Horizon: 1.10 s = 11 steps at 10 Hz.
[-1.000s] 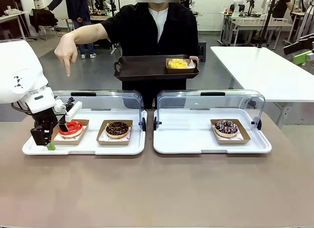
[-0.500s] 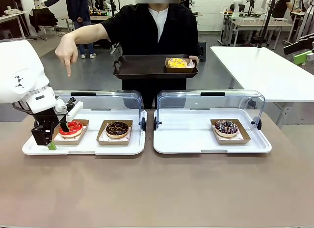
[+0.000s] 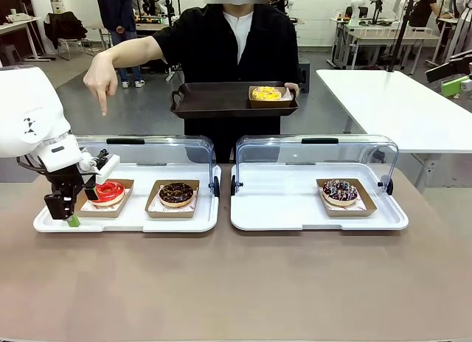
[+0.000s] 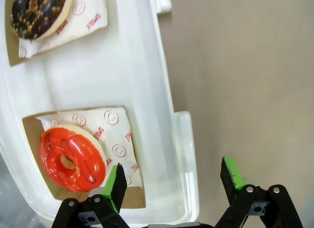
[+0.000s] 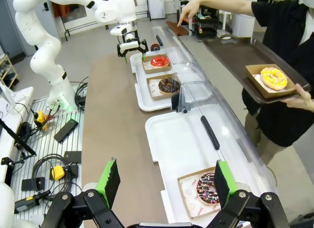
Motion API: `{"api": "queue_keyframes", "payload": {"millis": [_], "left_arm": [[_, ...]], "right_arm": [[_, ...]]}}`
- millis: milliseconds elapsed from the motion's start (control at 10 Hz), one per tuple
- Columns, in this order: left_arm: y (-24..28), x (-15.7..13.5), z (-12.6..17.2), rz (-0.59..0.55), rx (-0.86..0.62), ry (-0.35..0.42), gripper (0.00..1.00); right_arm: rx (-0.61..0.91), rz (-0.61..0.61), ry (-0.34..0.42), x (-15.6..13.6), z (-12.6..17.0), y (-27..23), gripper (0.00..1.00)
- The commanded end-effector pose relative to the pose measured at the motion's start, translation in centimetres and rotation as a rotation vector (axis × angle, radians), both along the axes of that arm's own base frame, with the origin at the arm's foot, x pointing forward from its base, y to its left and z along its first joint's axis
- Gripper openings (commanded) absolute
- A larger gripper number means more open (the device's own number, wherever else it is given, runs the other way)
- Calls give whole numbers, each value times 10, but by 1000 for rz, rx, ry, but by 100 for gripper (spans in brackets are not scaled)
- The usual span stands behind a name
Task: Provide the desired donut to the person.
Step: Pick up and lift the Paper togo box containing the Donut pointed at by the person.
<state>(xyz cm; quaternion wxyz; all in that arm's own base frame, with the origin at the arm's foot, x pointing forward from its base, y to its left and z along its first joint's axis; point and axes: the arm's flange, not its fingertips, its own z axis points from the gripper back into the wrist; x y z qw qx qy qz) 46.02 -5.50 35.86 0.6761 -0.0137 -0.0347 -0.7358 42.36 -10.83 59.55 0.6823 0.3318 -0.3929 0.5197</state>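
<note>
Hovering low at the near-left corner of the left white tray (image 3: 147, 222), the left tool (image 3: 82, 206) is spread wide w/ nothing in it. In its wrist view the left tool (image 4: 174, 178) straddles the tray's rim: one green pad over the corner of the cardboard holder beside the red-glazed donut (image 4: 72, 159), the other over the bare brown desk (image 4: 245, 80). No contact w/ the donut. The red-glazed donut (image 3: 109, 190) sits in its holder at the tray's left end, and the choc donut (image 3: 176, 193) is to its right on the same tray. Both trays' clear lids are flipped up at the back. The right white tray (image 3: 295, 220) carries one dark sprinkled donut (image 3: 340, 191) near its right end. Across the desk, the person (image 3: 228, 40) has one hand (image 3: 99, 80) out, index finger pointing down, approx above the red-glazed donut's end of the tray. Their other hand holds up a dark serving tray (image 3: 214, 102) w/ a yellow donut (image 3: 267, 94) on it at the right end. The right tool (image 5: 166, 183) is up high and well back from the trays, fingers wide apart, empty.
</note>
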Motion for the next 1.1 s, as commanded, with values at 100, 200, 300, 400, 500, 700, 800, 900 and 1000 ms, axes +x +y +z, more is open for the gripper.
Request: {"api": "queue_keyframes", "payload": {"millis": [100, 200, 300, 400, 500, 700, 800, 900, 1000], "left_arm": [[9, 28, -8, 39, 42, -24, 100], [11, 32, -8, 57, 57, -32, 100], [12, 34, -8, 64, 65, -37, 100], [11, 34, -7, 69, 71, -39, 100], [13, 34, -6, 68, 84, -46, 100], [16, 32, -3, 70, 104, -58, 100], [18, 32, -2, 69, 109, -61, 100], [19, 31, -2, 68, 113, -61, 100], [21, 30, -1, 71, 114, -60, 100]], "right_arm": [[6, -1, -3, -1, 1, 0, 100], [6, -1, -3, -1, 1, 0, 100], [6, -1, -3, -1, 1, 0, 100], [6, -1, -3, -1, 1, 0, 100], [6, -1, -3, -1, 1, 0, 100], [6, -1, -3, -1, 1, 0, 100], [6, -1, -3, -1, 1, 0, 100], [6, -1, -3, -1, 1, 0, 100], [6, -1, -3, -1, 1, 0, 100]]}}
